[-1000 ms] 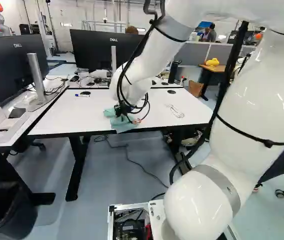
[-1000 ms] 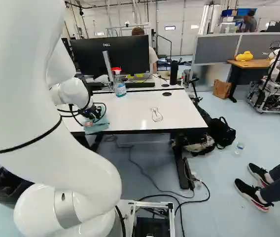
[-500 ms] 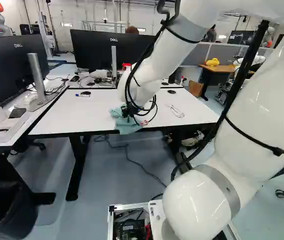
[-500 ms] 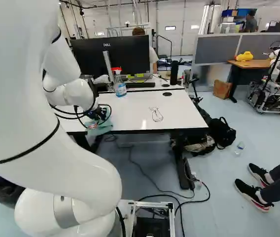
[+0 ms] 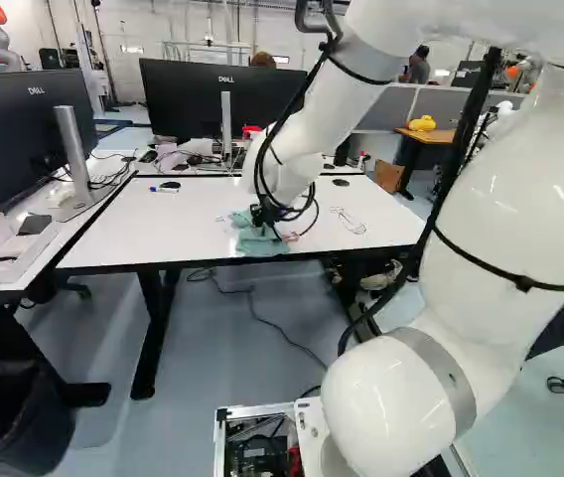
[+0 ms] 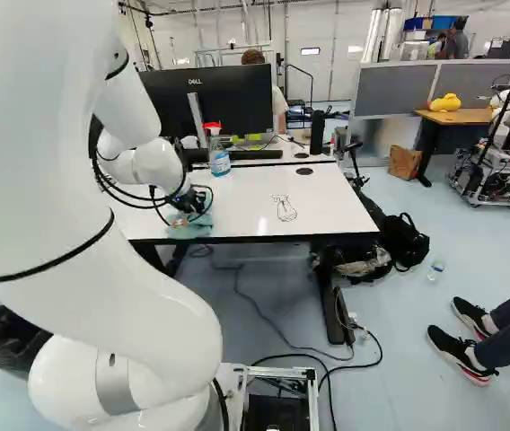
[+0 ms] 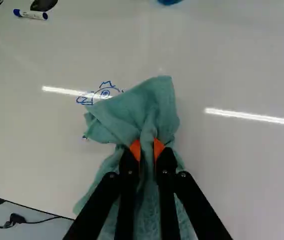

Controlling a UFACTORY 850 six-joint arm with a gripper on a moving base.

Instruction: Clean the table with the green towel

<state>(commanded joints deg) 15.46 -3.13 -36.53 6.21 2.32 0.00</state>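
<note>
1. Orange pads (image 7: pixel 135 150) tipped the two dark fingers of the claw (image 7: pixel 147 151), which was clamped on the green towel (image 7: pixel 149 107), a fold of cloth squeezed between them.
2. Slipping looked like the first risk. The claw pinched only a narrow gather, so drag from the table might have worked the cloth out of its grip.
3. Uneven wiping was another. The cloth bunched around the fingertips, so ridges might have pressed down while slack folds skimmed over the ink. Pressing the claw too low might have scraped its tips along the surface.
4. Black cables (image 5: pixel 309 206) looped close beside the claw in the left base view; a wide stroke might have swung them across the table or snagged them.
5. Relative to the claw, the towel lay between the fingers, fanned out ahead of the tips and trailed back beneath them, near the table's front edge, where it might have caught.
6. Just ahead of the claw, a blue ink drawing (image 7: pixel 104 93) on the white table (image 7: pixel 237 65) showed past the towel, partly covered, it seemed. A short stroke could have missed its outer lines.
7. Farther out, to the claw's right in the right base view, a second drawing (image 6: pixel 284 208) stood uncovered and could have been overlooked.
</note>
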